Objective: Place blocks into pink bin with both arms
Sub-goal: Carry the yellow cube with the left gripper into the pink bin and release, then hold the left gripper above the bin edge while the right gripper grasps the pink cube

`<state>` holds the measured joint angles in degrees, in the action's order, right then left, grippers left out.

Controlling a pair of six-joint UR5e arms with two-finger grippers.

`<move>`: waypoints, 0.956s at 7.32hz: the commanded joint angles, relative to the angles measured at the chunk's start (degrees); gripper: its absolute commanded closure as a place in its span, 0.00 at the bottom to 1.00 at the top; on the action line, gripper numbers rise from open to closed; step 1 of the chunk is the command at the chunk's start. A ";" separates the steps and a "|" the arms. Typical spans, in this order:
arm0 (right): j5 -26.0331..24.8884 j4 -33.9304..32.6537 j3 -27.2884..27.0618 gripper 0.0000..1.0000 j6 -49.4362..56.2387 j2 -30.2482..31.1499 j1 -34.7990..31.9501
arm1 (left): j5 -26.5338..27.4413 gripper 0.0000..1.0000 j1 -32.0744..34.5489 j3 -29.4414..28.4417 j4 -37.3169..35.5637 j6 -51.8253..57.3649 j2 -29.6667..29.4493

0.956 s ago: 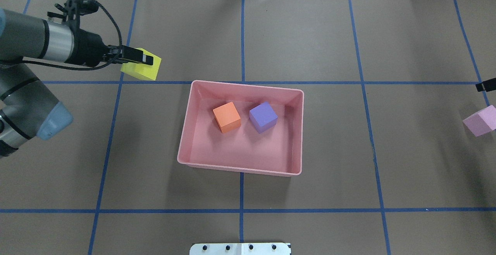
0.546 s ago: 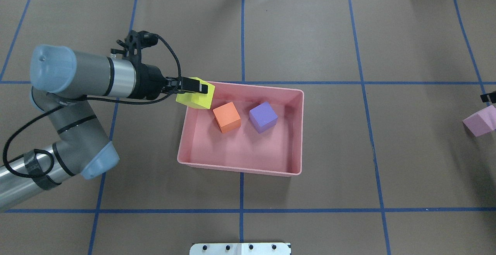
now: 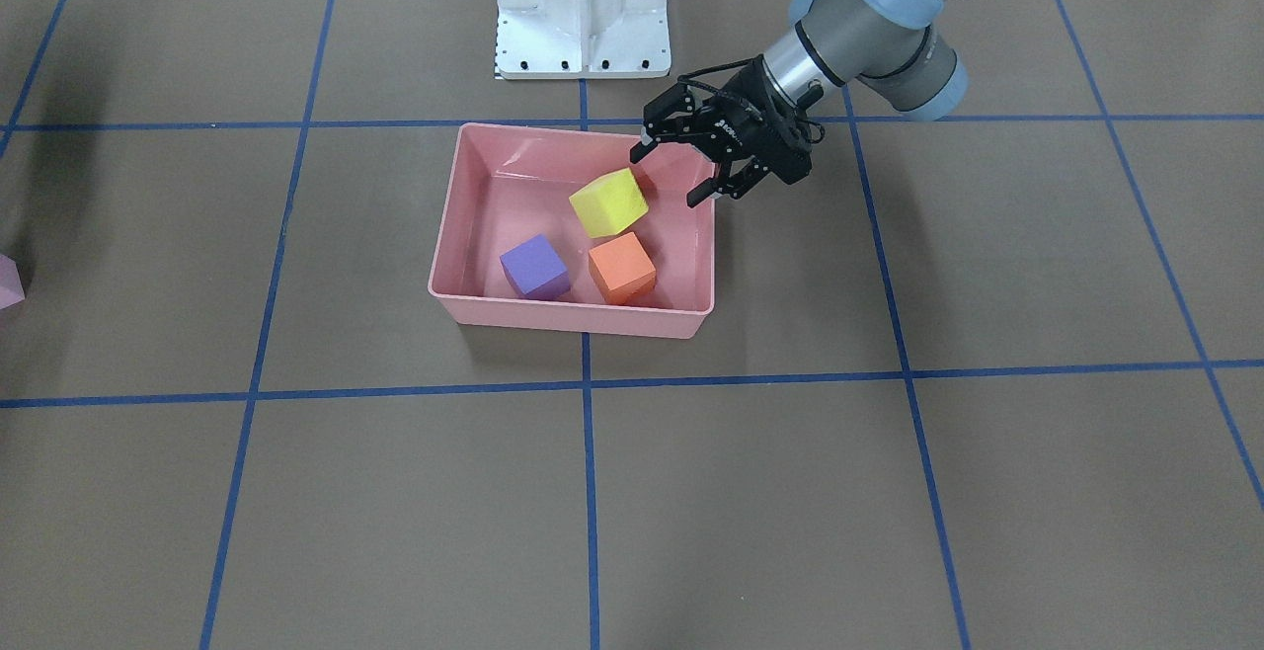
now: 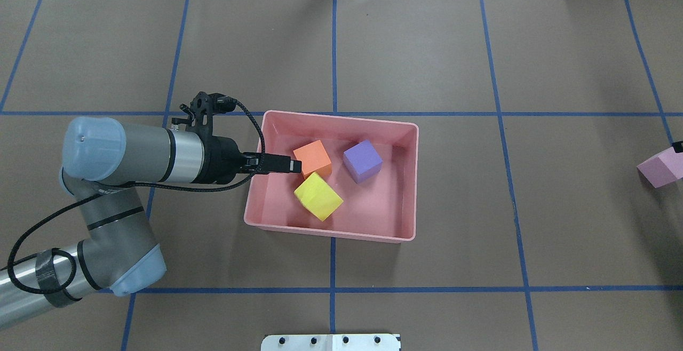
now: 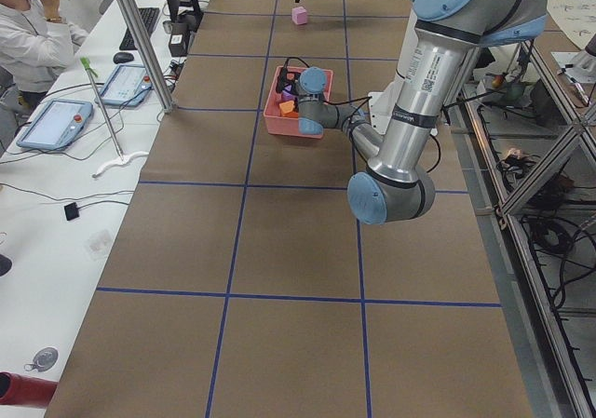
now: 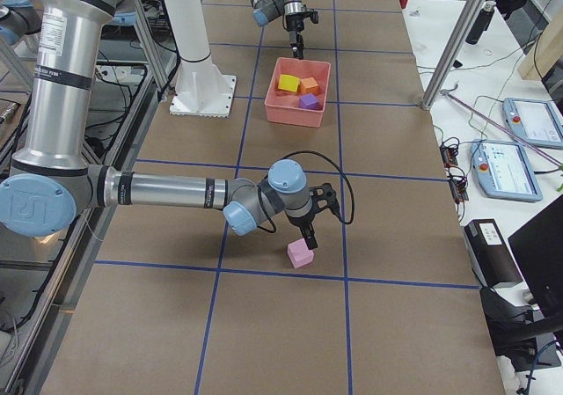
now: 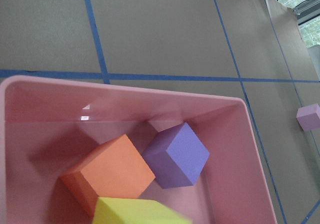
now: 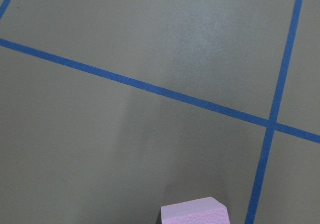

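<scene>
The pink bin sits mid-table and holds the orange block, the purple block and the yellow block, which lies free on the bin floor. My left gripper is open and empty, over the bin's edge just beside the yellow block. The light pink block lies on the table far to my right. My right gripper hovers just above it; it is open. The right wrist view shows only the block's top.
The white robot base stands behind the bin. Blue tape lines cross the brown table cover. Operator desks with tablets line the far side of the table.
My left arm carried the yellow block from left of the bin over its rim and let it go; the block now lies inside. My right gripper moved down toward the light pink block.
</scene>
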<state>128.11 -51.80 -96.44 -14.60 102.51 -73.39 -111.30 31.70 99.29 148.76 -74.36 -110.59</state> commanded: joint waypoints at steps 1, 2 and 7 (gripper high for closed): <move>-0.22 0.47 1.08 0.00 4.14 1.11 0.00 | -4.61 0.00 2.64 4.76 -0.41 3.85 7.28; -0.23 0.55 1.60 0.00 4.49 0.94 0.00 | -4.89 0.00 3.01 5.64 -0.32 4.48 8.45; -0.14 11.98 9.78 0.00 0.28 -0.20 1.05 | -4.81 0.00 3.01 5.83 -0.32 4.49 8.64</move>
<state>127.96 -40.46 -87.24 -12.95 102.51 -72.86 -116.16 34.71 105.10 148.44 -69.88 -101.98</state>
